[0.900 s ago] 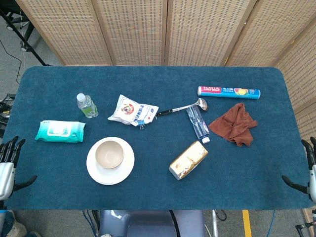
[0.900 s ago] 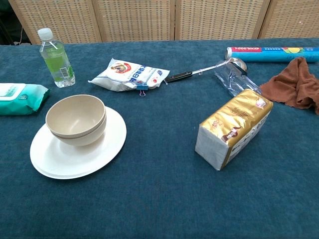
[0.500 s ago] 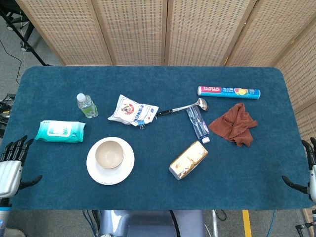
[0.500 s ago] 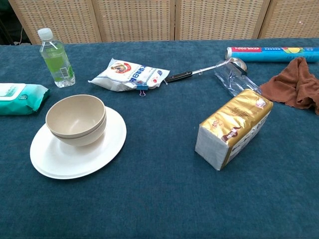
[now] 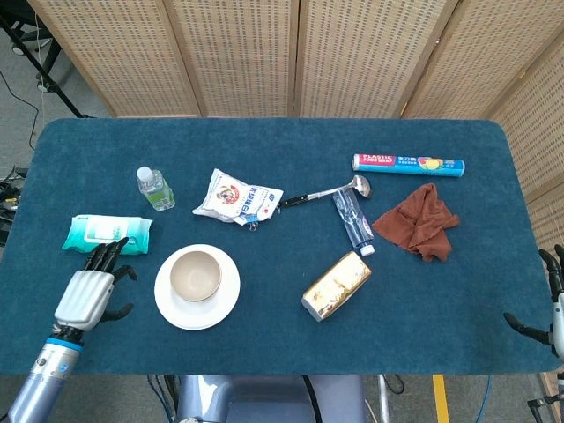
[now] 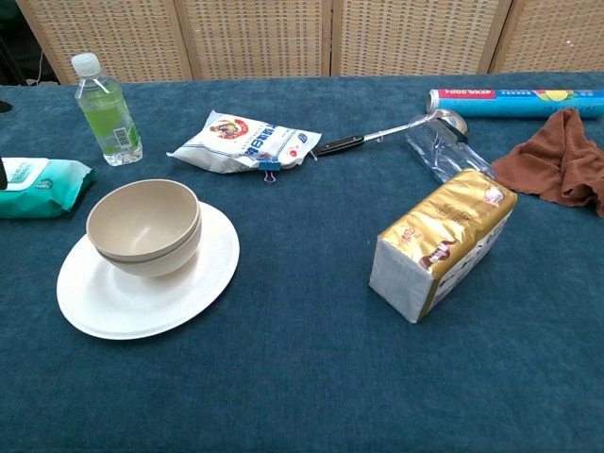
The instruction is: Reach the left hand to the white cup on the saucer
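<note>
the white cup (image 5: 196,275) stands in the middle of the white saucer (image 5: 226,301), on the front left part of the blue table (image 5: 264,344). in the chest view the cup (image 6: 144,226) looks cream coloured and is upright on the saucer (image 6: 179,302).

the left hand (image 5: 91,288) is over the table just left of the saucer, not touching it. its fingers are apart and stretched toward the wet wipes pack (image 5: 107,233), and it holds nothing.

behind the cup there are a small water bottle (image 5: 155,189) and a white snack bag (image 5: 236,197). to the right lie a gold package (image 5: 336,285), a ladle (image 5: 327,194), a clear tube (image 5: 352,220), a brown cloth (image 5: 419,220) and a box of plastic wrap (image 5: 409,164).

the right hand (image 5: 551,304) is at the right edge of the table; only a small part is visible, but its fingers are open.
</note>
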